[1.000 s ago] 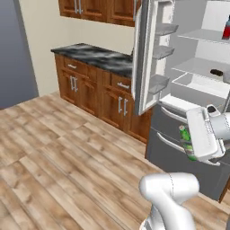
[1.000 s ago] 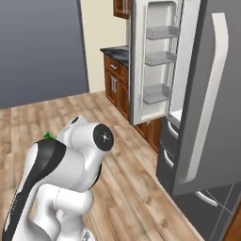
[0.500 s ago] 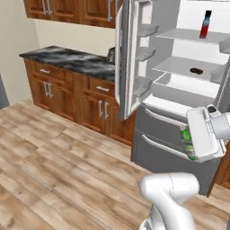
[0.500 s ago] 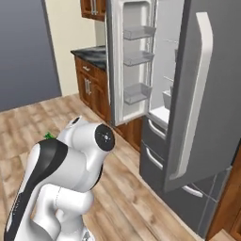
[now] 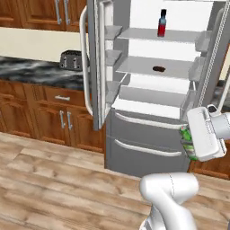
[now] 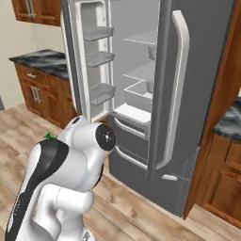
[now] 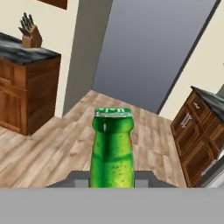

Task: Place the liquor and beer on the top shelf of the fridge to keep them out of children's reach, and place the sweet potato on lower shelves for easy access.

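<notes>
The slim green glass beer bottle (image 7: 112, 148) stands upright between the fingers of the end effector (image 7: 112, 177), which is pinched onto its body, its capped neck rising up the middle of the hand view; from the left base view the bottle (image 5: 187, 142) shows as a green strip against the white hand, held in front of the grey lower drawers of the tall grey fridge (image 5: 148, 148). The fridge doors stand open, with the squat red-and-blue liquor bottle (image 5: 162, 23) upright on the translucent top shelf (image 5: 148, 34). A small reddish-brown sweet potato (image 5: 158, 69) lies on the white shelf below.
</notes>
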### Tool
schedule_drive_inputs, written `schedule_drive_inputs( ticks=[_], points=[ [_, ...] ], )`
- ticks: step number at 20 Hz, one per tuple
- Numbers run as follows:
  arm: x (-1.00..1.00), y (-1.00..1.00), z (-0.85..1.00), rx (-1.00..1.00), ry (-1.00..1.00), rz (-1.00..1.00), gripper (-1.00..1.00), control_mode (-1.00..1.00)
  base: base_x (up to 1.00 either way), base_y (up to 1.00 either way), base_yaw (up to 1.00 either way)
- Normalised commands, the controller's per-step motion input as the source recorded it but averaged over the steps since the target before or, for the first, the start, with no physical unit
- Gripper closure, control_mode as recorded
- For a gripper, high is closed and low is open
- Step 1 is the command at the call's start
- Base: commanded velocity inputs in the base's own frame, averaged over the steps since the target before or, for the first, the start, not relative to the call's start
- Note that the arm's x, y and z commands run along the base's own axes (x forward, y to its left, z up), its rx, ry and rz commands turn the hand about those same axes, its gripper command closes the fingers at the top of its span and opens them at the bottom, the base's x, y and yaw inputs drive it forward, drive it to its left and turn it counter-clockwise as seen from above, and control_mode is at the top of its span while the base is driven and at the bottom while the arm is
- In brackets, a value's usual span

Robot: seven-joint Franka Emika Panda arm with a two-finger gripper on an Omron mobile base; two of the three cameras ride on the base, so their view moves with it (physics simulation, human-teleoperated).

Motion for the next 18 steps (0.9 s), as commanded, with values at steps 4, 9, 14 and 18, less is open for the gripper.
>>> schedule_drive_inputs(
  ticks=[4, 9, 14, 18],
  points=[
    [0.0, 0.0, 0.0, 0.0, 0.0, 0.0, 1.0, 1.0, 0.52, 0.52, -0.52],
    [0.0, 0.0, 0.0, 0.0, 0.0, 0.0, 1.0, 1.0, 0.52, 0.58, -0.49],
    [0.0, 0.0, 0.0, 0.0, 0.0, 0.0, 1.0, 1.0, 0.49, 0.43, -0.42],
    [0.0, 0.0, 0.0, 0.0, 0.0, 0.0, 1.0, 1.0, 0.53, 0.31, -0.33]
  ],
)
